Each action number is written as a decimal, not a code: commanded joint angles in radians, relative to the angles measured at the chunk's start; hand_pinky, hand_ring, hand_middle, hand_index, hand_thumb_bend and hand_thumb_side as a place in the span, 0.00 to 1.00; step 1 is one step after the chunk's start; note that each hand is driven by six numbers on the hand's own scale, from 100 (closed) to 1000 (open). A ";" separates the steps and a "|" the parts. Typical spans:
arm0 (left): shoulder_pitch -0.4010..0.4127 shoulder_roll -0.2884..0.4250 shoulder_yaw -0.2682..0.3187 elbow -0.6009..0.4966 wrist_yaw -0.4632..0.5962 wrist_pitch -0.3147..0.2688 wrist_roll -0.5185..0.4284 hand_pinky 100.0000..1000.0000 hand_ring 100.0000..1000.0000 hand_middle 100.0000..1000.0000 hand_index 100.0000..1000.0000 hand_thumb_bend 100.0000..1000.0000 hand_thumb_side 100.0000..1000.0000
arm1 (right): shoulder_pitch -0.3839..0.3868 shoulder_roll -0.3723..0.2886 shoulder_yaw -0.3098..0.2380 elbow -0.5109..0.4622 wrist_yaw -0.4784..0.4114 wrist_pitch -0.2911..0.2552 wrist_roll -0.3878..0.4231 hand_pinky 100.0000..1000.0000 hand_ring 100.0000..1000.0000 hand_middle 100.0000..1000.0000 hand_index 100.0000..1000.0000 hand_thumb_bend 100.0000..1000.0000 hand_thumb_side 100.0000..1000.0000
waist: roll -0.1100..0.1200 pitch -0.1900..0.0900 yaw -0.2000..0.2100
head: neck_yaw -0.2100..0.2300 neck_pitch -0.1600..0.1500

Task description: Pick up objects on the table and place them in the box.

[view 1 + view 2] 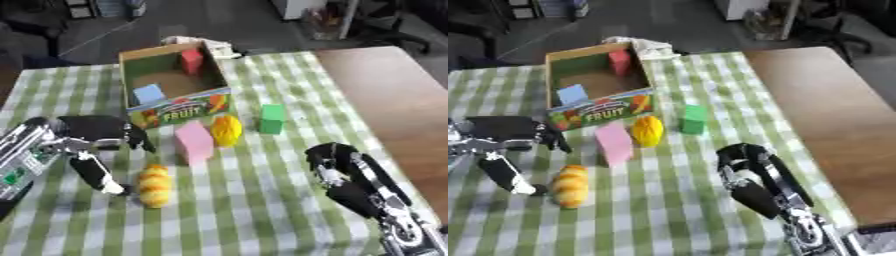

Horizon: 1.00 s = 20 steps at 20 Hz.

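- Left eye: the box point(175, 85) stands at the table's point(262, 210) far edge, holding a red block point(192, 61) and a blue block point(149, 93). Left hand point(92, 137) released, thumb beside the bread point(155, 186).
- Right eye: pink block point(612, 143), lemon point(647, 131) and green block point(694, 119) sit mid-table. Right hand point(750, 172) relaxed, empty.

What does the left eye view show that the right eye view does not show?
Only the left eye view shows more of the left arm, with its silver forearm reaching the lower left edge. Only the right eye view shows more of the bare wooden table to the right. Both show the box holding a red block and a blue block, the pink block, the green block, two yellow-orange toys, and both hands, the left hand and the right hand.
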 commanded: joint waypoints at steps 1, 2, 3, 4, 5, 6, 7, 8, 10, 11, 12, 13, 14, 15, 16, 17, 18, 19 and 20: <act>-0.021 -0.004 -0.004 0.019 -0.012 -0.038 -0.035 0.72 0.69 0.73 0.88 0.44 0.41 | -0.003 -0.001 -0.005 -0.009 0.003 0.002 -0.004 0.62 0.71 0.53 0.66 0.00 0.44 | 0.000 -0.011 0.000 | -0.003 0.004; -0.022 -0.009 -0.006 0.023 -0.011 -0.047 -0.048 0.72 0.69 0.73 0.88 0.43 0.40 | -0.003 0.000 -0.004 -0.008 0.003 0.002 -0.003 0.62 0.71 0.53 0.66 0.00 0.44 | 0.000 -0.011 0.001 | -0.003 0.004; -0.023 -0.013 -0.008 0.026 -0.011 -0.053 -0.058 0.72 0.68 0.72 0.87 0.43 0.39 | -0.003 0.000 -0.004 -0.008 0.002 0.002 -0.003 0.62 0.71 0.53 0.66 0.00 0.44 | 0.000 -0.011 0.001 | -0.003 0.004; -0.024 -0.016 -0.009 0.029 -0.012 -0.056 -0.064 0.71 0.68 0.71 0.86 0.42 0.38 | -0.003 0.000 -0.004 -0.008 0.002 0.002 -0.003 0.62 0.71 0.53 0.66 0.00 0.44 | -0.001 -0.011 0.001 | -0.003 0.004; -0.023 -0.019 -0.010 0.032 -0.014 -0.059 -0.067 0.71 0.67 0.70 0.85 0.41 0.35 | -0.003 0.000 -0.003 -0.008 0.002 0.002 -0.002 0.62 0.71 0.53 0.66 0.00 0.45 | -0.001 -0.012 0.002 | -0.003 0.004; -0.023 -0.022 -0.011 0.036 -0.016 -0.060 -0.066 0.71 0.66 0.69 0.84 0.40 0.34 | -0.003 0.001 -0.003 -0.007 0.002 0.002 -0.002 0.62 0.71 0.53 0.66 0.00 0.45 | -0.001 -0.012 0.002 | -0.003 0.004; -0.021 -0.025 -0.011 0.039 -0.019 -0.061 -0.062 0.68 0.63 0.65 0.81 0.38 0.28 | -0.003 0.001 -0.003 -0.007 0.002 0.002 -0.001 0.62 0.71 0.53 0.66 0.00 0.45 | -0.002 -0.012 0.002 | -0.003 0.004; -0.021 -0.027 -0.011 0.041 -0.021 -0.061 -0.055 0.67 0.61 0.62 0.79 0.36 0.23 | -0.003 0.001 -0.003 -0.007 0.002 0.002 -0.001 0.62 0.71 0.53 0.66 0.00 0.45 | -0.002 -0.012 0.002 | -0.004 0.004; -0.020 -0.028 -0.009 0.042 -0.027 -0.059 -0.033 0.65 0.57 0.58 0.75 0.33 0.15 | -0.002 0.001 -0.002 -0.006 0.002 0.002 -0.001 0.62 0.71 0.53 0.66 0.00 0.45 | -0.002 -0.013 0.002 | -0.004 0.004; -0.021 -0.028 -0.007 0.042 -0.028 -0.057 -0.020 0.62 0.53 0.53 0.71 0.30 0.08 | -0.002 0.001 -0.002 -0.006 0.002 0.003 -0.001 0.62 0.71 0.53 0.66 0.00 0.45 | -0.001 -0.013 0.003 | -0.004 0.004; -0.021 -0.027 -0.006 0.042 -0.028 -0.055 -0.007 0.60 0.51 0.50 0.69 0.28 0.04 | -0.002 0.001 -0.002 -0.005 0.002 0.003 -0.001 0.62 0.71 0.53 0.66 0.00 0.45 | -0.001 -0.013 0.003 | -0.004 0.004; -0.022 -0.026 -0.004 0.041 -0.027 -0.053 0.006 0.59 0.49 0.48 0.67 0.27 0.03 | -0.002 0.001 -0.002 -0.005 0.002 0.003 -0.001 0.62 0.71 0.53 0.66 0.00 0.45 | -0.001 -0.014 0.003 | -0.004 0.004; -0.023 -0.024 -0.003 0.040 -0.025 -0.051 0.016 0.59 0.48 0.47 0.66 0.27 0.03 | -0.002 0.001 -0.001 -0.004 0.002 0.003 -0.001 0.62 0.71 0.53 0.66 0.00 0.45 | 0.000 -0.014 0.003 | -0.004 0.004; -0.023 -0.021 0.001 0.037 -0.021 -0.050 0.026 0.57 0.45 0.43 0.62 0.25 0.03 | -0.002 0.002 -0.001 -0.004 0.002 0.002 -0.001 0.62 0.71 0.53 0.66 0.00 0.45 | 0.000 -0.014 0.003 | -0.005 0.004; -0.023 -0.017 0.007 0.032 -0.015 -0.047 0.037 0.56 0.44 0.43 0.61 0.25 0.03 | -0.002 0.002 -0.001 -0.004 0.003 0.003 -0.001 0.62 0.71 0.53 0.66 0.00 0.45 | 0.000 -0.015 0.003 | -0.005 0.004; -0.023 -0.010 0.014 0.024 -0.007 -0.042 0.046 0.55 0.43 0.41 0.59 0.24 0.03 | -0.002 0.002 -0.001 -0.003 0.003 0.003 -0.001 0.62 0.71 0.53 0.66 0.00 0.45 | 0.001 -0.015 0.004 | -0.007 0.004; -0.023 -0.002 0.023 0.014 0.006 -0.035 0.053 0.55 0.42 0.40 0.58 0.23 0.03 | -0.001 0.001 -0.001 -0.003 0.003 0.003 -0.001 0.62 0.71 0.53 0.66 0.00 0.45 | 0.001 -0.015 0.004 | -0.008 0.004; -0.025 0.009 0.033 0.001 0.016 -0.028 0.058 0.55 0.42 0.39 0.57 0.22 0.03 | -0.001 0.001 -0.001 -0.002 0.004 0.003 -0.001 0.62 0.71 0.53 0.66 0.00 0.45 | 0.002 -0.016 0.004 | -0.009 0.004; -0.027 0.022 0.046 -0.013 0.036 -0.018 0.060 0.55 0.42 0.39 0.57 0.22 0.03 | -0.001 0.001 -0.001 -0.002 0.004 0.003 -0.001 0.62 0.71 0.53 0.66 0.00 0.46 | 0.002 -0.016 0.004 | -0.010 0.004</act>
